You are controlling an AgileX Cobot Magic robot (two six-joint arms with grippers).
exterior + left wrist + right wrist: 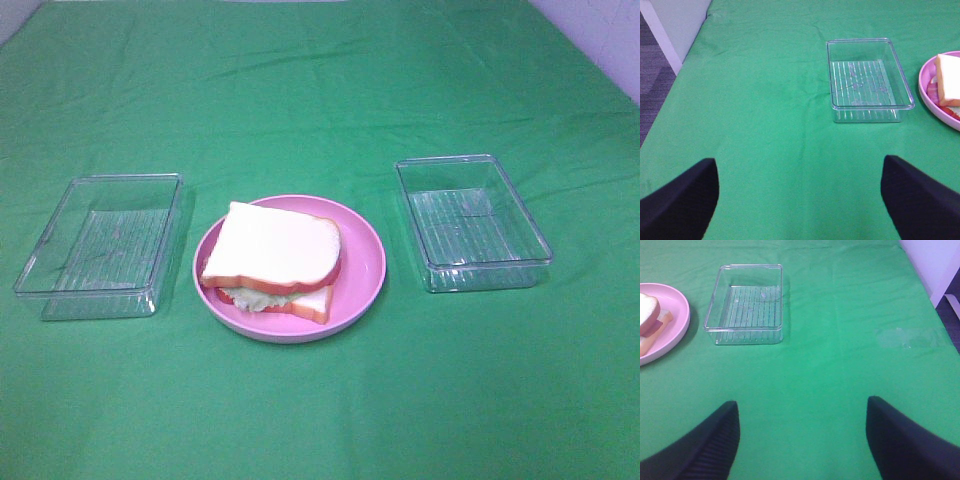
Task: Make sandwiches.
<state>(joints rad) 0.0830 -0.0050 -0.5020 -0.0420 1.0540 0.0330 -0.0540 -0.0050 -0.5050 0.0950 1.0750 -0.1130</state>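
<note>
The sandwich (272,257) lies assembled on a round pink plate (365,262) in the middle of the green cloth: white bread with orange-brown crust on top, pale lettuce and red filling between, a second slice below. Its edge shows in the left wrist view (950,82) and in the right wrist view (649,315). Neither gripper shows in the exterior high view. My left gripper (800,200) is open and empty, well back from the left tray. My right gripper (800,440) is open and empty, well back from the right tray.
An empty clear plastic tray (100,245) sits left of the plate, also in the left wrist view (867,80). A second empty clear tray (470,220) sits right of the plate, also in the right wrist view (747,304). The cloth's edges lie beyond both trays.
</note>
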